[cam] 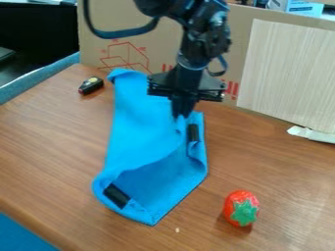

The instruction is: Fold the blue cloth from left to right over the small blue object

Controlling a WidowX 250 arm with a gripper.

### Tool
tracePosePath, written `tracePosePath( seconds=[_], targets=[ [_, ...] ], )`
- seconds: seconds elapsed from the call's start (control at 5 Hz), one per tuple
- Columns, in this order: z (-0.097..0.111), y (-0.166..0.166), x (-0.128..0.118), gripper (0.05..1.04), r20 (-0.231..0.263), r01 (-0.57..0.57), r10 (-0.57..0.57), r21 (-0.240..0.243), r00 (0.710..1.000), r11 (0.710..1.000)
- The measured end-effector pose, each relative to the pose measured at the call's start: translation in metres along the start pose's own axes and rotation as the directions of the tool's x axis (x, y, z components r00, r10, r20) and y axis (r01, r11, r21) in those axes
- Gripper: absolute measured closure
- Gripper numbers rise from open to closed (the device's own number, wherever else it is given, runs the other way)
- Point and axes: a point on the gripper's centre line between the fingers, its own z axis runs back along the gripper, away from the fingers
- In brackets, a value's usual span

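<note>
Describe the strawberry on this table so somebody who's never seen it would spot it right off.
On the wooden table, find the big blue cloth, then look just right of its near end, toward the camera. The strawberry sits there on bare wood: small, rounded and red, with a green star-shaped leafy cap, unlike the flat blue cloth or the small, mostly black object beyond.

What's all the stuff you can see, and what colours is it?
Cloth: one, blue, middle
Patches: two, black, on the cloth
Toy strawberry: one, red and green, lower right
Small object: one, mostly black, upper left
Table: one, brown, underneath
Cardboard: one, brown, behind
Panel: one, pale, against the cardboard
Scrap: one, white, right
Speck: one, pale, bottom
Blue areas: two, left and bottom left
Box: one, white and blue, top right
Arm: one, black, top
Gripper: one, black, pinching the cloth
</note>
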Motion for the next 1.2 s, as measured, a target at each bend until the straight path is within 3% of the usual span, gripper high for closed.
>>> tracePosePath(
  seconds=[0.2, 0.4, 0.6, 0.8, 1.0, 1.2],
  targets=[
    [-0.005, -0.017, -0.007, 1.009, -0.006, 0.01, -0.01, 0.013, 1.0, 1.0],
    [-0.009, -0.024, -0.012, 0.869, 0.006, 0.021, -0.021, 0.055, 1.0, 0.998],
    [-0.015, -0.032, -0.02, 0.594, 0.011, 0.059, -0.059, 0.059, 0.998, 0.997],
    [-0.016, -0.039, -0.024, 0.315, -0.009, 0.076, -0.076, 0.016, 0.997, 0.997],
    [-0.015, -0.044, -0.03, 0.091, -0.071, 0.08, -0.084, -0.066, 0.994, 0.995],
    [0.013, -0.029, -0.011, 0.082, -0.077, 0.048, -0.065, -0.2, 0.995, 0.979]
  ],
)
